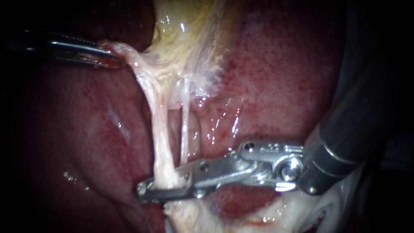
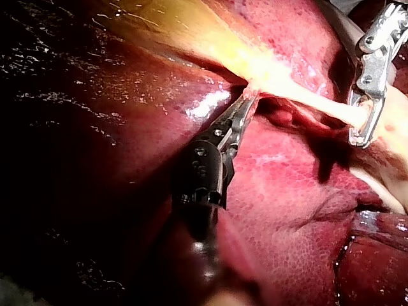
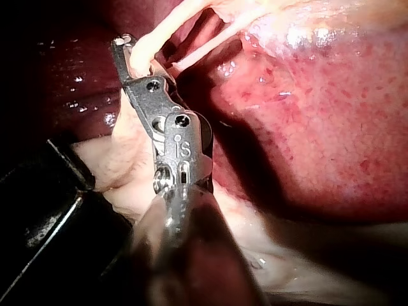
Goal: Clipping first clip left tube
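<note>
Two pale tubes run down from the yellowish gallbladder (image 1: 185, 30): the thicker left tube (image 1: 160, 129) and the thin right tube (image 1: 185, 121). My right instrument (image 1: 151, 186) comes in from the right, and its metal jaws lie across the lower end of the left tube, closed around it from both sides. The left wrist view shows those jaws (image 2: 361, 137) as a loop around the tube. My left instrument (image 1: 113, 55) is shut on pale tissue at the gallbladder's lower end, holding it taut to the left. In its own view, my left instrument (image 2: 248, 95) grips that same tissue.
Red liver (image 1: 280, 77) surrounds the tubes on both sides. Pale fatty tissue (image 1: 194, 218) lies under the right instrument's jaws. A dark shaft-like object (image 3: 38, 210) sits beside the right instrument in the right wrist view.
</note>
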`<state>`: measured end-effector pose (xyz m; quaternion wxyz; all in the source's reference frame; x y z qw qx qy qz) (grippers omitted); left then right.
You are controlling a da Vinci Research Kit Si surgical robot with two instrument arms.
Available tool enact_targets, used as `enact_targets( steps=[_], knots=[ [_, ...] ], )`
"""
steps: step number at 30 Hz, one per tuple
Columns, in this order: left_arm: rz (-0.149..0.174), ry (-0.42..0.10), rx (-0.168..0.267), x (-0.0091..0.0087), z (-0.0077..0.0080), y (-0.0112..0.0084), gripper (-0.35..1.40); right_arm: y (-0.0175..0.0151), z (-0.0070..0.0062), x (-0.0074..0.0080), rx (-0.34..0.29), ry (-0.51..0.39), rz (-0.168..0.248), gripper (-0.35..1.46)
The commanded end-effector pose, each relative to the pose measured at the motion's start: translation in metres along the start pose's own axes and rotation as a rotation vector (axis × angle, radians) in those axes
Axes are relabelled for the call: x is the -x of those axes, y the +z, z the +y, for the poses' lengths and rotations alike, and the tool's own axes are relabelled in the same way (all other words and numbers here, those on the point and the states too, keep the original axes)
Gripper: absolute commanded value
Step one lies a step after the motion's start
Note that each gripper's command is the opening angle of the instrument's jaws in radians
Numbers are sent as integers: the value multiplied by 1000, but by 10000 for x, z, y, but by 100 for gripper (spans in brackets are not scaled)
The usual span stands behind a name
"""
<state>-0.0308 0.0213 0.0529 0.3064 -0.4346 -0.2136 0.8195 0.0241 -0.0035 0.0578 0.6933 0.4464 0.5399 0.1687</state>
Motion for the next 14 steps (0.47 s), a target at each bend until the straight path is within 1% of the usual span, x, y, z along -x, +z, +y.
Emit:
enact_targets(
  steps=[1,14],
  knots=[
    [0,0,0,0,0,0,-35,-1,1,1,-3,-2,-1,-35],
    [0,0,-1,-1,-1,2,-35,-2,4,4,-4,8,-2,-35]
  ],
)
